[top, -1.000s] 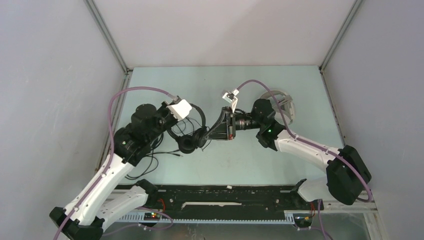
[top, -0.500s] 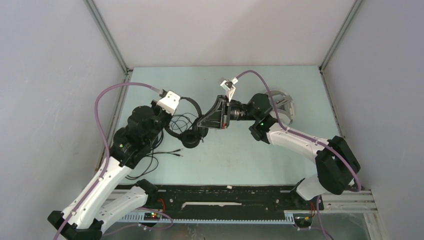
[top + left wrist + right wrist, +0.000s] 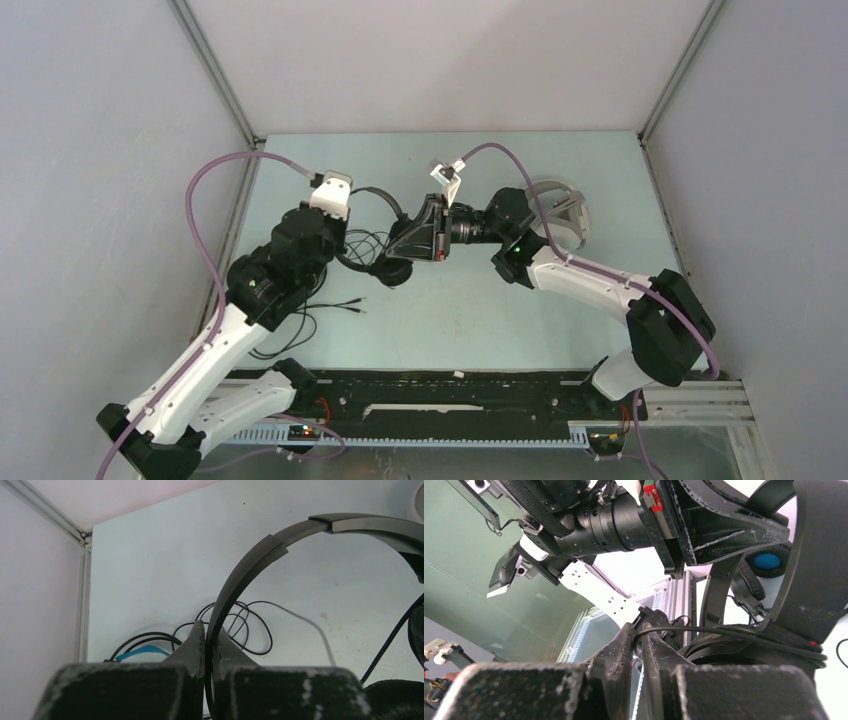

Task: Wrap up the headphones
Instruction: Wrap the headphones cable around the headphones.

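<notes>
The slim black headphones (image 3: 381, 198) hang between my two arms at the table's middle left. My left gripper (image 3: 210, 632) is shut on their thin headband (image 3: 260, 555), which arcs up and to the right in the left wrist view. One ear cup (image 3: 392, 272) hangs low beside my right gripper (image 3: 393, 250). In the right wrist view, that right gripper (image 3: 640, 627) is shut on the headphones' black cable (image 3: 704, 629), which runs right across the ear cup (image 3: 744, 647). The white headphones (image 3: 563, 203) lie behind my right arm.
Loose black cable loops (image 3: 250, 630) lie on the table beyond my left fingers, with plug ends (image 3: 352, 303) nearer the front. A blue-lined black band (image 3: 140, 652) shows at the left wall. Enclosure walls (image 3: 215, 200) close in the left, back and right.
The right gripper has moved slightly toward the back and left; the left gripper and the slim black headphones are in about the same place as before. The right gripper has swung closer to the ear cup.
</notes>
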You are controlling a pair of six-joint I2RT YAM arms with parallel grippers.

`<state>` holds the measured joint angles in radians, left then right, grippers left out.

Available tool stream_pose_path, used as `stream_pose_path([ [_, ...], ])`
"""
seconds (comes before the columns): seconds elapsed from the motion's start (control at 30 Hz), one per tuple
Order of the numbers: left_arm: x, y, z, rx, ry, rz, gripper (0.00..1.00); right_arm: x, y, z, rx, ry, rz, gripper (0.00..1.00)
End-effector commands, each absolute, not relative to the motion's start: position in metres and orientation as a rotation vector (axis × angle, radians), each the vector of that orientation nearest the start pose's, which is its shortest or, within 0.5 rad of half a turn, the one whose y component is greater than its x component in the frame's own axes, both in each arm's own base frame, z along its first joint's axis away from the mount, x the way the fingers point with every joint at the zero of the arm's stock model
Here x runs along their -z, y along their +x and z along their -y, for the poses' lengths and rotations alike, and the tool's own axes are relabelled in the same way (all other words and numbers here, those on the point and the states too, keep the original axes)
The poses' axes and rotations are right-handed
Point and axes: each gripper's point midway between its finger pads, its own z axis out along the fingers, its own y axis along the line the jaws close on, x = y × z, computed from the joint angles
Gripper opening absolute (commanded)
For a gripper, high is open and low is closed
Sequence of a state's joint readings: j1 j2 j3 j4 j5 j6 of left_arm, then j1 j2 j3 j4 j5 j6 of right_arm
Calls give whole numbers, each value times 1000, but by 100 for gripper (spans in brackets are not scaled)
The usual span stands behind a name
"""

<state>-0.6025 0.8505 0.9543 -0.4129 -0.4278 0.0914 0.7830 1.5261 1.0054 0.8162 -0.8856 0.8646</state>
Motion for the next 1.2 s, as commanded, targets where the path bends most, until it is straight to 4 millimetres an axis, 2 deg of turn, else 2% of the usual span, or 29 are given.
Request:
stream_pose_path([
  [0.0, -337, 284, 99, 22, 115, -1716, 0, -362, 174, -400, -1795, -892, -1339, 15],
  [0.23, -345, 283, 110, 114, 30, -1722, 0, -355, 180, -403, -1632, -866, -1380, 14],
  [0.43, -363, 281, 105, 178, -113, -1701, 0, -356, 181, -392, -1446, -842, -1416, 18],
  [0.63, -381, 275, 103, 241, -193, -1682, 0, -368, 160, -367, -1307, -887, -1349, 30],
  [0.8, -390, 273, 97, 237, -231, -1677, 0, -375, 151, -349, -1213, -897, -1196, 49],
  [0.97, -404, 269, 111, 353, -228, -1668, 0, -341, 166, -348, -1051, -922, -1121, 61],
  [1.17, -423, 262, 129, 503, -214, -1655, 0, -332, 179, -350, -899, -951, -960, 70],
])
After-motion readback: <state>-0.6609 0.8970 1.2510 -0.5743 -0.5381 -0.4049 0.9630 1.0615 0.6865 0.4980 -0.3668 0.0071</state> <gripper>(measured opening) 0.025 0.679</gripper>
